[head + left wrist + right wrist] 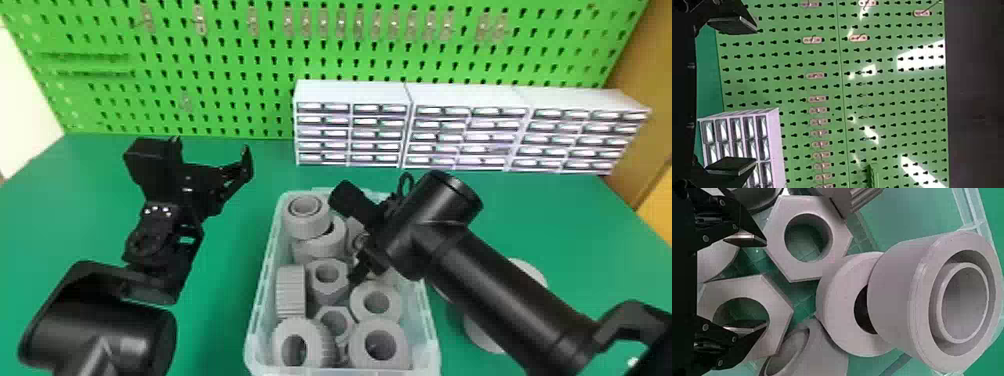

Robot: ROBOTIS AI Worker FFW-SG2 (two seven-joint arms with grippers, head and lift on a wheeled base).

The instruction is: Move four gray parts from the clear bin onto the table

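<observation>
Head view had the right gripper [359, 270] down over the clear bin [266, 280] crowded with gray parts [308, 227], while the left gripper [211, 146] hung beyond the bin's left side, fingers apart. From the right wrist, the right gripper's fingers stood apart too, one across the hole of a hexagonal gray part [778, 309], the other by its neighbor [840, 239].

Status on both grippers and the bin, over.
Right gripper open, empty, at the clear bin. Left gripper open, empty, left of bin. Gray parts crowd the bin. Right arm partly hides others on table.
</observation>
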